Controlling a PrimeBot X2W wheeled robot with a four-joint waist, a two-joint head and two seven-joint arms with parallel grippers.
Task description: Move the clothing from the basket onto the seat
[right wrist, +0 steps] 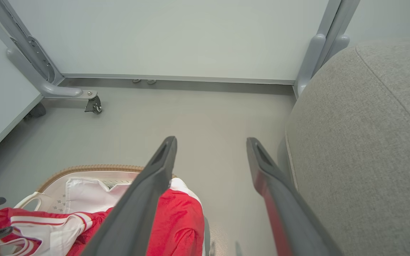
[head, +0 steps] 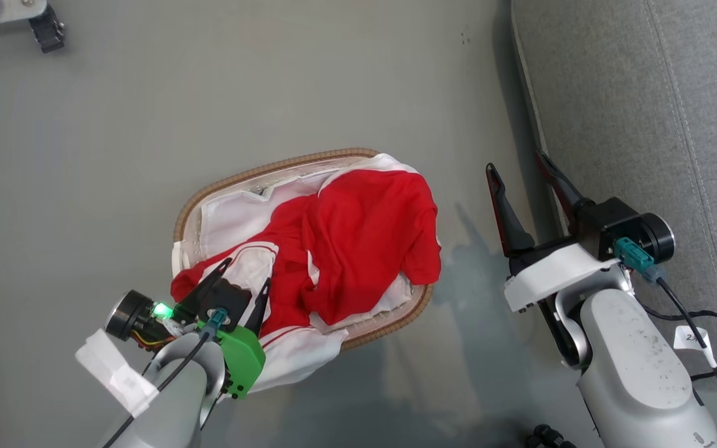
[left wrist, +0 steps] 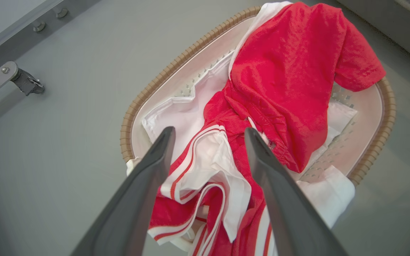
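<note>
At the lower left of the head view, the left gripper (head: pixel 248 271) hangs with its 2 dark fingers spread apart above crumpled red and white-striped clothing (head: pixel 365 236). The clothing fills the white perforated plastic basket with a brown woven rim (head: pixel 271 167) and spills over its near edge. Further right, the right gripper (head: pixel 515 160), likewise spread and empty, sits over grey floor (head: pixel 116 155) between the basket and the large grey fabric seat cushion (head: pixel 645 124).

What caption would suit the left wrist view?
Open left pincer aimed at red-and-white clothing heaped in the basket.
</note>
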